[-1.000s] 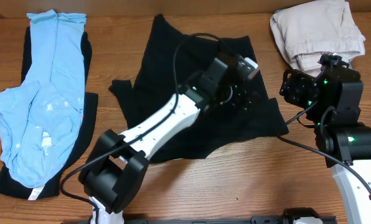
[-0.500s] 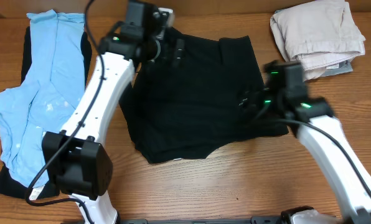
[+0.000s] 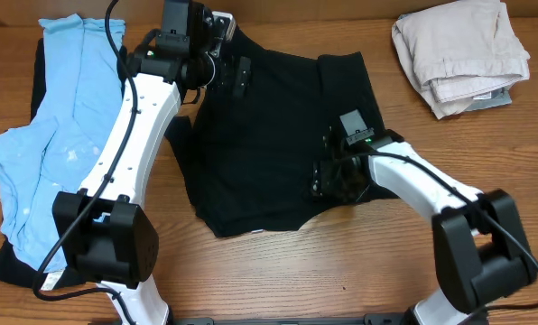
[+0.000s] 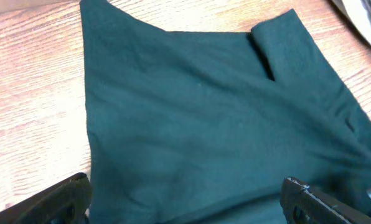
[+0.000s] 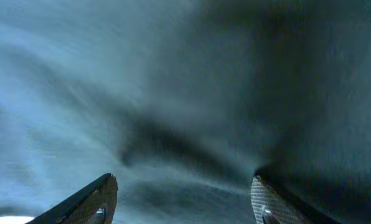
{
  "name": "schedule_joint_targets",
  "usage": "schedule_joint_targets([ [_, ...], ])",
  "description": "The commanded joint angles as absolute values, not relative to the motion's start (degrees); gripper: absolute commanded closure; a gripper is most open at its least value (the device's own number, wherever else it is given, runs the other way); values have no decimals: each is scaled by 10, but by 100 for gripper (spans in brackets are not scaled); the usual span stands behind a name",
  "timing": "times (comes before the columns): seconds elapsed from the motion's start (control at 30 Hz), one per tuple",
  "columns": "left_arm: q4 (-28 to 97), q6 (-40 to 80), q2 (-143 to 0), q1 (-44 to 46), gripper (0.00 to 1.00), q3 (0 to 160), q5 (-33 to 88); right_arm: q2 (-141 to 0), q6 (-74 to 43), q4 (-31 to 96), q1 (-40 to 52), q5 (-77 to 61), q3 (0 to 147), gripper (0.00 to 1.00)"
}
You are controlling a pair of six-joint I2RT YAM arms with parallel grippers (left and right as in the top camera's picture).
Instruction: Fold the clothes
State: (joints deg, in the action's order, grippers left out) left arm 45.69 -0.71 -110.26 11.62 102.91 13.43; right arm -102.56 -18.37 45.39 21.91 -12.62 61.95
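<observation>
The black garment [image 3: 278, 135] lies spread fairly flat in the middle of the table. It fills the left wrist view [image 4: 204, 118] and the right wrist view [image 5: 173, 93]. My left gripper [image 3: 237, 74] hovers at its far left corner, open, with both fingers wide apart over the cloth [image 4: 185, 205]. My right gripper [image 3: 328, 176] sits low over its near right part, open, with cloth between the fingers [image 5: 179, 202] but not pinched. The light blue garment [image 3: 61, 135] lies at the left. The beige garment [image 3: 459, 50] lies at the far right.
The light blue garment rests on another black cloth [image 3: 125, 162] whose edges show beside it. Bare wooden table [image 3: 359, 271] runs along the front edge. The right arm's white links [image 3: 431, 194] cross the table's right side.
The black garment stayed spread out. My left gripper moved from its centre to the far left corner. My right gripper moved left onto the near right part.
</observation>
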Motion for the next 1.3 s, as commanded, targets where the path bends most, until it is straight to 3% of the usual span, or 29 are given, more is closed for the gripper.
schedule_joint_targets([
  [0.0, 458, -51, -1091, 117, 0, 1039, 133, -1026, -188, 471, 219, -110, 631, 28],
  [0.33, 452, -117, -1101, 117, 0, 1039, 129, -1027, -254, 545, 194, -9, 613, 20],
  [0.77, 376, -154, -1238, 116, 0, 1039, 109, -1027, -236, 560, 26, -13, 611, 20],
  [1.0, 316, -154, -1313, 117, 0, 1039, 101, -1026, -221, 562, 18, -18, 619, 18],
  [1.27, 333, -154, -1357, 116, 3, 1039, 69, -1026, -206, 560, 18, -42, 633, 18],
])
